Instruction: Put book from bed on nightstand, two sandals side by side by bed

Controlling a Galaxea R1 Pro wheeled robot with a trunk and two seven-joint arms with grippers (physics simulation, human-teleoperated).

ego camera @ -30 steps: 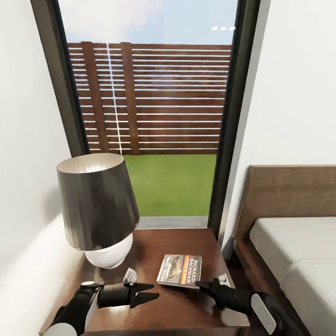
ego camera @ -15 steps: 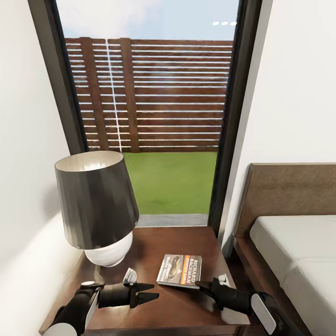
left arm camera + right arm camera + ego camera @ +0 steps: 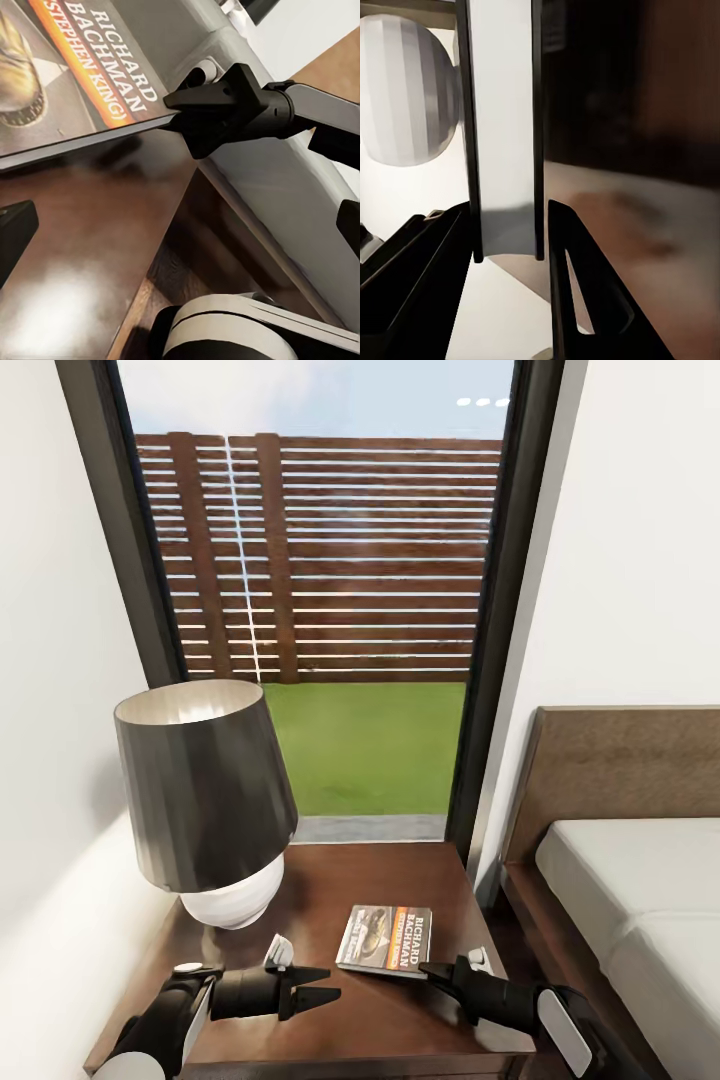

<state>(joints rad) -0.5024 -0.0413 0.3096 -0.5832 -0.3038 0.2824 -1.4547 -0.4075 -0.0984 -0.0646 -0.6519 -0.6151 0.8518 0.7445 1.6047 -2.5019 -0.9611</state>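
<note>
Bed (image 3: 640, 900) at right, nightstand (image 3: 380, 1020) beside it carrying lamp (image 3: 205, 800), book (image 3: 385, 940) held just above it. My right claw (image 3: 432, 970) straddles the book's near edge, fingers apart. My left claw (image 3: 325, 985) hovers spread, empty.

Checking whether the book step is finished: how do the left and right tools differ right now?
The right tool is at the book's corner, its fingers straddling the cover's edge; the left tool points at bare nightstand wood, apart from the book. The right fingers stand slightly apart around the edge; the left tool holds nothing, and its jaw state is unclear. Both are black and hover low over the nightstand.
</note>
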